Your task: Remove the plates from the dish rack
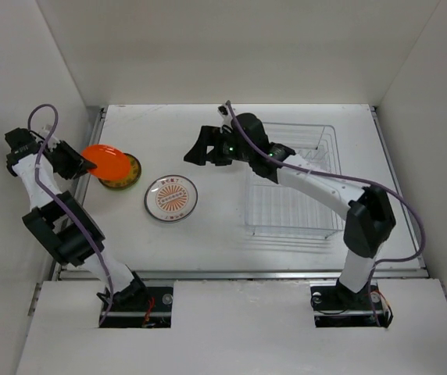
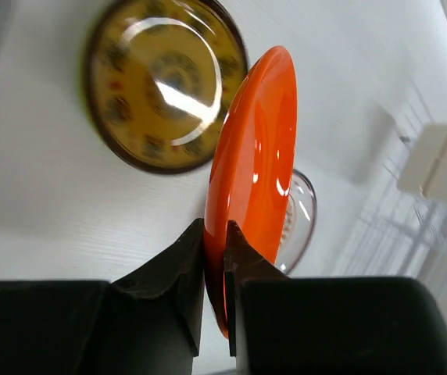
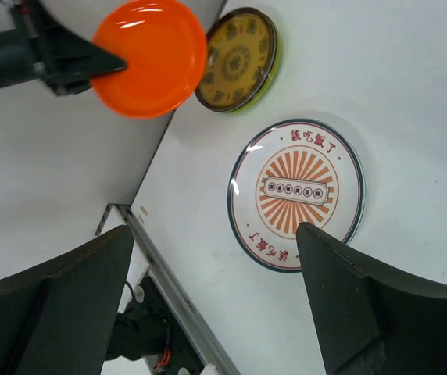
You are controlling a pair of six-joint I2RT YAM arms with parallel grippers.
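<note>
orange plate [image 2: 259, 148] clamped at its rim by left end effector [image 2: 216, 238].

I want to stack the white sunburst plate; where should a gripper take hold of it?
Probably its near rim, coming down from above with one finger inside the lip and one outside. The sunburst plate lies flat, face up, so only the raised edge offers a pinch; that side has bare table, away from the yellow plate.

White links [image 1: 317, 183], black joints [image 1: 368, 223], purple cable [image 1: 44, 107] (each arm), black left hand [image 2: 216, 234], right hand [image 3: 216, 230]
</note>
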